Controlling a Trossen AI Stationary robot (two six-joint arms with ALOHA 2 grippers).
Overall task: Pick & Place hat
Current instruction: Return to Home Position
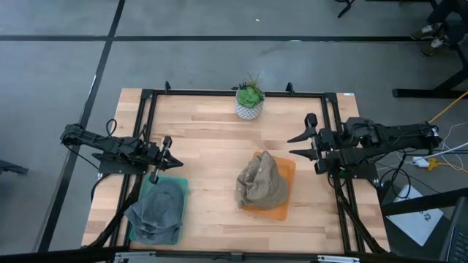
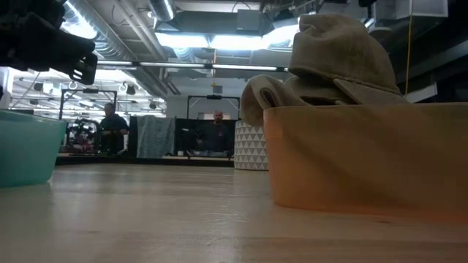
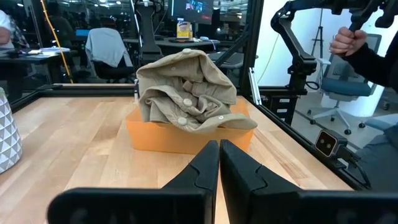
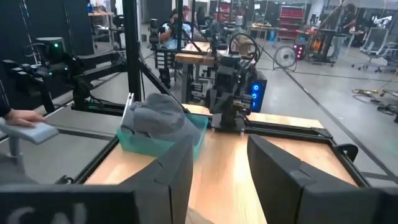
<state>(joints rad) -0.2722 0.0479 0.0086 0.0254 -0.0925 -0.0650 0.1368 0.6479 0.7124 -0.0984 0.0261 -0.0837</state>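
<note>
A tan hat (image 1: 262, 181) lies heaped in an orange tray (image 1: 284, 209) right of the table's middle; it shows in the low view as tan hat (image 2: 344, 58) and in the left wrist view as tan hat (image 3: 186, 90). A grey hat (image 1: 157, 212) lies in a teal tray (image 1: 181, 184) at the near left, seen also as grey hat (image 4: 158, 118). My left gripper (image 1: 162, 161) hovers shut above the teal tray's far edge. My right gripper (image 1: 306, 145) is open at the table's right side, clear of the orange tray.
A small potted plant (image 1: 250, 98) in a white patterned pot stands at the table's far edge. A black frame (image 1: 219, 93) runs round the tabletop. Bare wood (image 1: 212, 146) lies between the two trays. People sit in the room beyond, and a hand (image 3: 348, 42) shows at the side.
</note>
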